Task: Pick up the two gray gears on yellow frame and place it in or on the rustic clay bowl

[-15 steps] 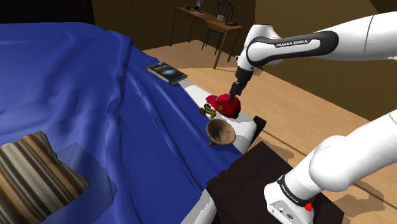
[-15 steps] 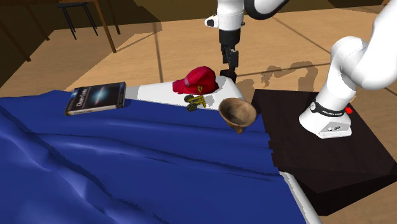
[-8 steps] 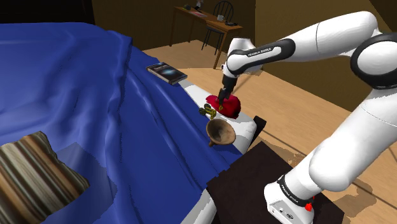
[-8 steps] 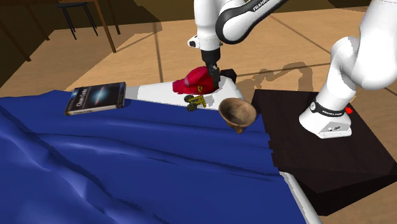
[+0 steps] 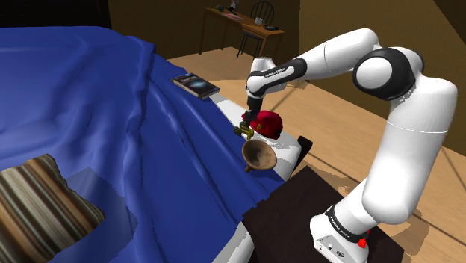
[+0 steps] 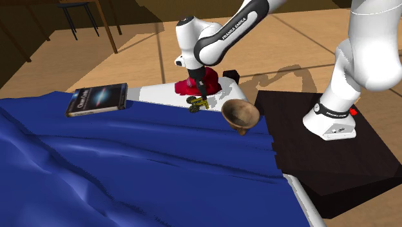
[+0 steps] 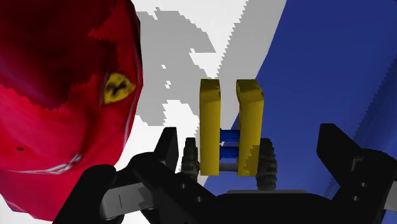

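The gear toy (image 7: 229, 127), two yellow bars with dark gray gears at their ends, lies on the bed's white edge beside the blue cover. My gripper (image 7: 251, 153) is open, one finger on each side of the toy and neither touching it. From the shoulder view the gripper (image 5: 245, 119) hangs just above the toy (image 5: 243, 131). The brown clay bowl (image 5: 259, 155) sits tilted on the bed edge, a short way nearer the stand. From the second exterior view the gripper (image 6: 198, 90) is over the toy (image 6: 196, 103), with the bowl (image 6: 240, 115) to its right.
A red cap (image 5: 267, 123) lies right beside the toy, close to my fingers (image 7: 167, 149). A dark book (image 6: 96, 99) rests further along the bed edge. The blue cover (image 5: 89, 112) is rumpled. My dark stand (image 6: 335, 161) is beside the bed.
The arm has swung from beyond the red cap across it and lowered. The gripper now straddles the gear toy. Toy, cap and bowl have not moved.
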{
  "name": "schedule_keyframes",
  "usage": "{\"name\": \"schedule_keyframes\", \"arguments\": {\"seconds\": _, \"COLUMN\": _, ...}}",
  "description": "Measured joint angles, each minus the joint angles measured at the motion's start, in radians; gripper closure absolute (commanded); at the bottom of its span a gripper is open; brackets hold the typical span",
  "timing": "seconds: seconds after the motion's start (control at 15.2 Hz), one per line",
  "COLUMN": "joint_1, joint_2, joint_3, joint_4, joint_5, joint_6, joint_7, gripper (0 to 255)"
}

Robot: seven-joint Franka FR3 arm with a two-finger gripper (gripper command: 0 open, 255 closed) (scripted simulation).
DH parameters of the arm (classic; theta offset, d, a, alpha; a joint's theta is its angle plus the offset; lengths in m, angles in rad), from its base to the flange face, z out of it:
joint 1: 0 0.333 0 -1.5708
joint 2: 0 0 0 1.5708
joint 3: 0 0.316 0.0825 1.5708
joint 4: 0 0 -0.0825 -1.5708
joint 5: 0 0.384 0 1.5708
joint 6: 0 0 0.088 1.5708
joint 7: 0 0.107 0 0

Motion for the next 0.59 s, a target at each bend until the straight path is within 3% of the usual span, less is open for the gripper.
{"name": "schedule_keyframes", "arguments": {"seconds": 0.13, "joint_1": -0.003, "joint_2": 0.061, "joint_3": 0.002, "joint_4": 0.042, "joint_5": -0.001, "joint_6": 0.01, "joint_7": -0.009, "gripper": 0}}
{"name": "schedule_keyframes", "arguments": {"seconds": 0.59, "joint_1": -0.007, "joint_2": 0.121, "joint_3": 0.005, "joint_4": 0.03, "joint_5": 0.002, "joint_6": 0.08, "joint_7": -0.012, "gripper": 0}}
